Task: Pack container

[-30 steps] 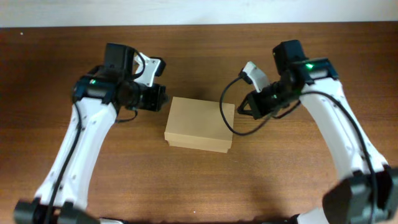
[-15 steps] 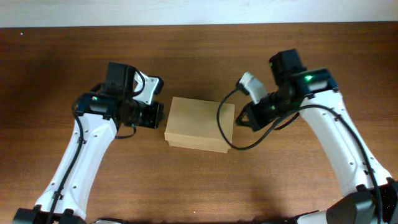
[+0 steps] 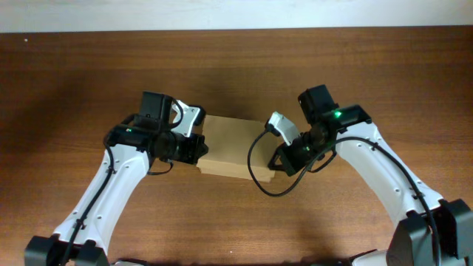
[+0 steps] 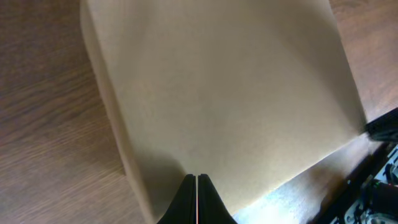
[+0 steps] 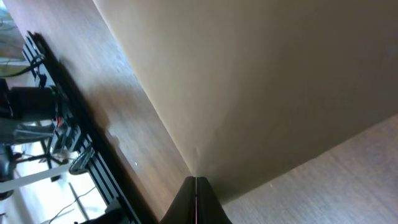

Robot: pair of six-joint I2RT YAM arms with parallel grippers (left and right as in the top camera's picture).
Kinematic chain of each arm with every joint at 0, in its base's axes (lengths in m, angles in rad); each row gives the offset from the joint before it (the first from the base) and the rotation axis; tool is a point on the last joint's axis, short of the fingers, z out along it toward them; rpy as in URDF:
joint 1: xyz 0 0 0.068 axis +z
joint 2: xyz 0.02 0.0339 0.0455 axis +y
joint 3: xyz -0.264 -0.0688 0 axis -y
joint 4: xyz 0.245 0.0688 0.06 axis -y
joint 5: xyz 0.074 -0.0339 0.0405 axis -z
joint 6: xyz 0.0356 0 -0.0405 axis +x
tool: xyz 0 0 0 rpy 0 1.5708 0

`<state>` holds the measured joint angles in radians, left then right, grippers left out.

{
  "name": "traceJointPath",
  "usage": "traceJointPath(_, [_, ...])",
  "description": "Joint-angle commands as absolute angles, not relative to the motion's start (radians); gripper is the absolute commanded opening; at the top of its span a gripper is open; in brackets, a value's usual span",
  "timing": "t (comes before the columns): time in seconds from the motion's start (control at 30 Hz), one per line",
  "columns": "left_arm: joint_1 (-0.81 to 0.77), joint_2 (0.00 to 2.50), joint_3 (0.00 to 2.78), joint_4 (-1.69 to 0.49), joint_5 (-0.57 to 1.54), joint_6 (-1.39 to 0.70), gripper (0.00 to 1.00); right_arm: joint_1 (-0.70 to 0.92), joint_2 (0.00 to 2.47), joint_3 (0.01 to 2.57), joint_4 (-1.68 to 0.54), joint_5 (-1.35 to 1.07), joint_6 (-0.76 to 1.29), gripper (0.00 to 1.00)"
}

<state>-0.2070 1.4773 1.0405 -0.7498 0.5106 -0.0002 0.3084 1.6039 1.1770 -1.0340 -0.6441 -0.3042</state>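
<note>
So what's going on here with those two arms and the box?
A closed cardboard box sits on the table with an arm at each end. The left gripper, shut, points its tip at the box's left side. The right gripper, also shut, points at the right edge. Neither holds anything. They look set to nudge or square the box between them, though actual contact is hard to confirm.

plain tan container (image 3: 233, 146), dark brown woodgrain table (image 3: 74, 89)
</note>
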Motion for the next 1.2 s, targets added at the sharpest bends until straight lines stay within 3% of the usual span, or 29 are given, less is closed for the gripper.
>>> traceJointPath(0.0, [-0.211,1.471,1.0,-0.738,0.527,-0.015,0.02,0.314,1.6,1.151,-1.015,-0.662,-0.299,0.04])
traceJointPath(0.6, [-0.216,1.471,0.933,-0.694,0.528,-0.057,0.02,0.314,1.612,1.084,-0.952,-0.63,-0.298,0.04])
traceJointPath(1.17, [-0.215,1.422,0.966,-0.684,0.535,-0.109,0.02,0.313,1.601,1.07,-0.858,-0.609,-0.165,0.04])
